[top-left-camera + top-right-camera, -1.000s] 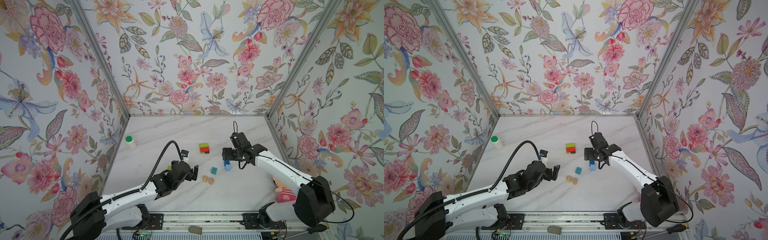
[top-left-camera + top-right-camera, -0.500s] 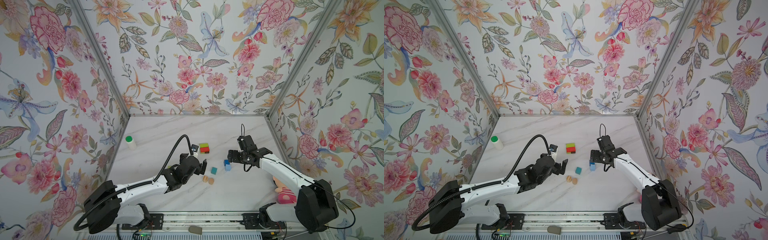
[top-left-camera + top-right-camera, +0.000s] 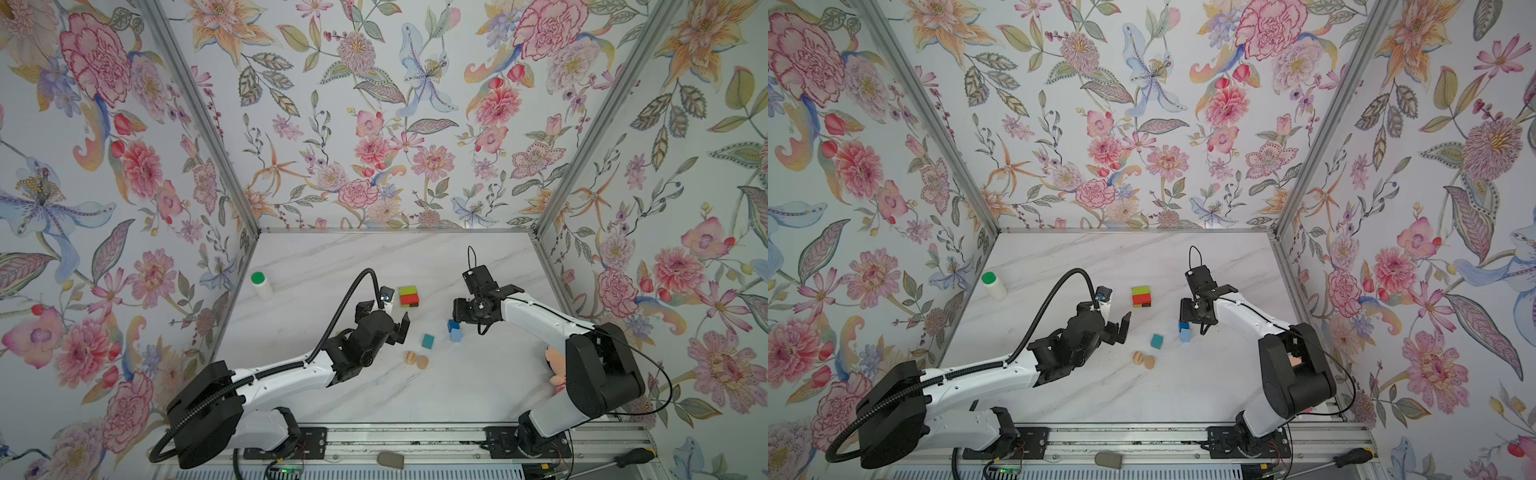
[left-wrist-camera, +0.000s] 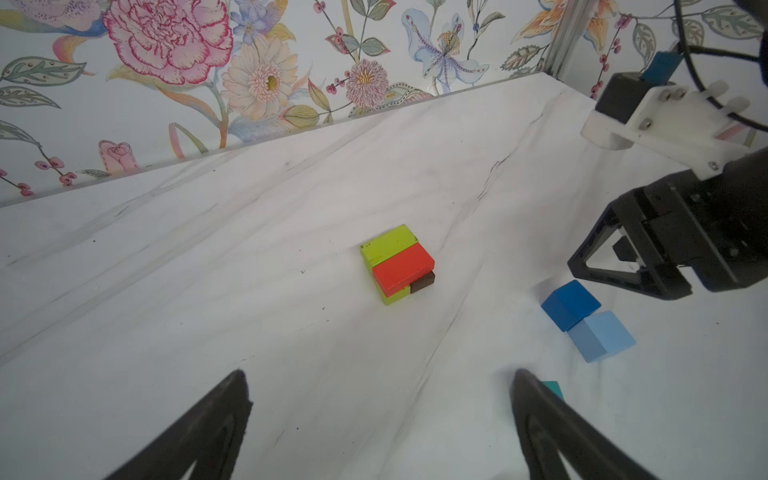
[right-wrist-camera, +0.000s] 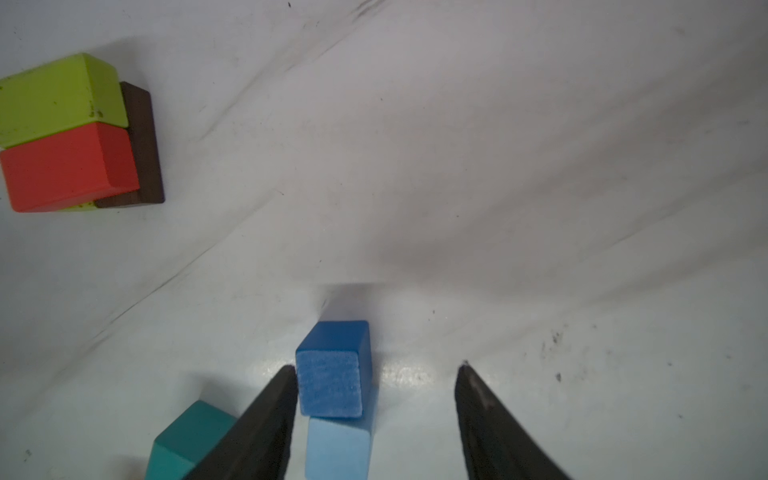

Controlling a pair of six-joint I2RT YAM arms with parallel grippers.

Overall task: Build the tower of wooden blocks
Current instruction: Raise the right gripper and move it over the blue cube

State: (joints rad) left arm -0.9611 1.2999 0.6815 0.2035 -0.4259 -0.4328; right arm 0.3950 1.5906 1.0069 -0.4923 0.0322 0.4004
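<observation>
The marble counter (image 3: pixel 332 257) filled the lower middle of both top views. My left arm reached in from the lower left. Its claw (image 4: pixel 380 374) was released, jaws spread wide and holding nothing, pointed at the stack from a little way off. My right arm came in from the lower right, and its claw (image 5: pixel 377 368) hung low over the blue cubes right of centre. In the right wrist view it was not clenched. One finger (image 5: pixel 266 415) hung above the left edge of the dark blue block (image 5: pixel 332 370), while the other stood clear with bare counter between.

The tower (image 3: pixel 408 296) was only a low stack just above centre, yellow-green and red on top with a dark brown edge showing beneath. The dark blue block sat on the counter well to its right, touching the light blue block (image 3: pixel 456 335). The teal block (image 3: pixel 427 341) lay near them to the left. Lower still were the two tan rounded pieces (image 3: pixel 410 357), side by side.

I judged the off-centre straddle to be the main risk. If I closed the claw from there, the near finger would likely shove or twist the cube before the far one arrived, giving a skewed grip. The light blue neighbour might be dragged along, and the teal block sat close beside the outer face of that same finger. A crooked cube set on the stack could also nudge the red piece off its overhang.
</observation>
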